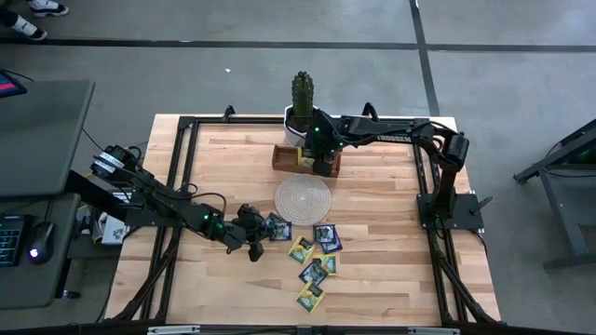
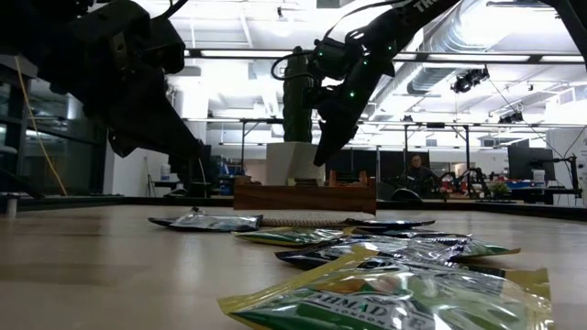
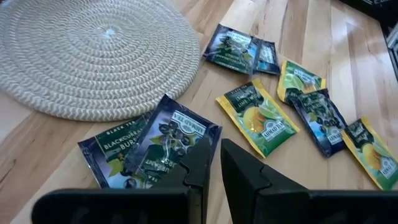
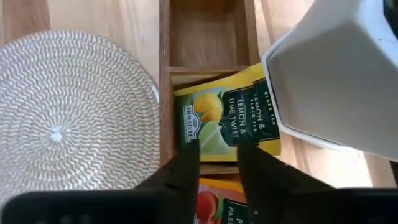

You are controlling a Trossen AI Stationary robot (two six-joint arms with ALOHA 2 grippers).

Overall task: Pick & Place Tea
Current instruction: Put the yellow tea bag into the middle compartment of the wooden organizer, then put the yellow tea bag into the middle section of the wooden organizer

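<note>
Several tea sachets lie flat on the table near the round woven mat (image 1: 303,197): two overlapping dark blue ones (image 3: 155,146), yellow-green ones (image 3: 257,120) and more (image 1: 314,272). My left gripper (image 3: 214,158) is low over the upper blue sachet's edge; its fingers stand a narrow gap apart. My right gripper (image 4: 217,158) hovers open above the wooden tray (image 1: 305,158). A yellow lemon sachet (image 4: 227,121) lies in the tray compartment below it, and an orange one (image 4: 217,202) lies in the adjoining compartment. My left gripper comes down slanting over the upper blue sachet's edge (image 3: 208,138), one finger (image 3: 198,165) over the sachet and the other (image 3: 242,174) over bare wood. Whether it touches the sachet, I cannot tell.
A cactus in a white pot (image 1: 303,107) stands right behind the tray, its pot (image 4: 336,81) close to my right gripper. One tray compartment (image 4: 208,31) holds nothing. Black frame rails (image 1: 177,186) run along the table's sides. Bare wood lies left of the mat.
</note>
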